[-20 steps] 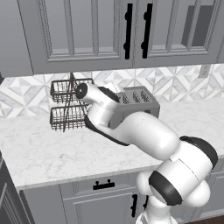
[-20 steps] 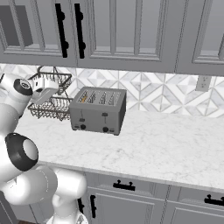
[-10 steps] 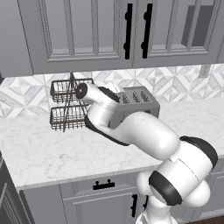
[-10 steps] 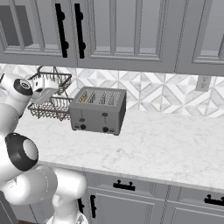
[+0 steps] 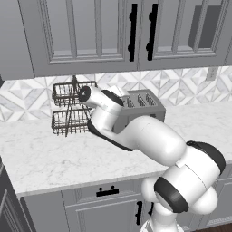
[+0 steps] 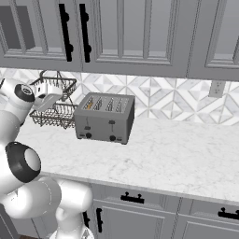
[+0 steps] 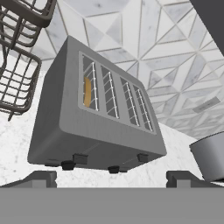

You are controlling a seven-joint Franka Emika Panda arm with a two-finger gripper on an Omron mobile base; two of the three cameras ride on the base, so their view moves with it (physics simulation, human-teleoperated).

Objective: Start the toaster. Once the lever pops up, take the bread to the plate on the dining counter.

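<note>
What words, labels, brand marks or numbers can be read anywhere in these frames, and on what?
None: no text, brand or number is readable in any view.
Toaster: plain grey front with levers and knobs, no print.
Wire rack, cabinet doors, wall outlet: unmarked.

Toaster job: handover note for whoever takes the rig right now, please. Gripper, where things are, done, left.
Gripper: open, empty, held above and in front of the toaster, touching nothing.
Toaster: on the marble worktop by the tiled wall, right of the black wire rack in the right base view.
Bread: sitting down in the end slot nearest the rack.
Levers: both on the front face; whether either is pressed down I cannot tell.
Done: arm brought up to the toaster.
Left: press the lever for the bread's slot, wait for the pop, lift the bread out, carry it to the plate on the dining counter.
</note>
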